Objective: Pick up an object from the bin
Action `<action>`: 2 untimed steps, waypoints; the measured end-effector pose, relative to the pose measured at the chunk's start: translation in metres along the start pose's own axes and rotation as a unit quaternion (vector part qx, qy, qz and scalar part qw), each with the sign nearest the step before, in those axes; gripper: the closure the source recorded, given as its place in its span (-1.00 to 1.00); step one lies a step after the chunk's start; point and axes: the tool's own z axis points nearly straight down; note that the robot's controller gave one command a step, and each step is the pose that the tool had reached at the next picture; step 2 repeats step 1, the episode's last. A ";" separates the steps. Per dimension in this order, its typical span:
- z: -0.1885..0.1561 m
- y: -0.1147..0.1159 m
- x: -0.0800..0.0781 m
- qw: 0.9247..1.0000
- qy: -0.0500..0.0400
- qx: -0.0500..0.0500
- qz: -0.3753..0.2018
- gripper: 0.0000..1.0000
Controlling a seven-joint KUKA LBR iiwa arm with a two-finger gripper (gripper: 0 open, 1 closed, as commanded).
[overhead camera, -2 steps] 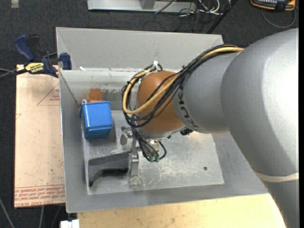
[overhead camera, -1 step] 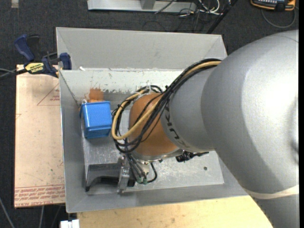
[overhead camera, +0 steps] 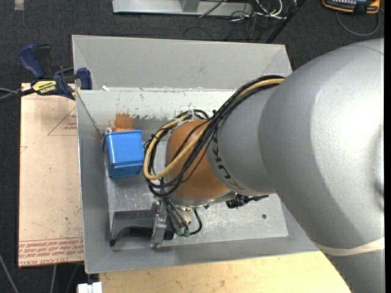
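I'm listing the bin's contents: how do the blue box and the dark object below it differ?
The blue box is bright and blocky; the dark object is blackish, low and long. The box lies apart from the gripper; the dark object lies right beside it. Both sit at the bin's left.

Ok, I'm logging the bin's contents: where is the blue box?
Camera view: the blue box lies near the bin's left wall, between a small orange thing behind and a dark object below.

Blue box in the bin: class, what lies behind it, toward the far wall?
A small orange thing pokes out behind the blue box, by the bin's far wall. The box covers its lower part, so its kind cannot be told.
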 end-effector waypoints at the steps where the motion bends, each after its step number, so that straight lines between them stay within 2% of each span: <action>1: -0.160 0.000 0.001 1.000 0.000 0.000 0.014 1.00; 2: -0.160 0.000 0.001 1.000 0.000 0.000 0.014 1.00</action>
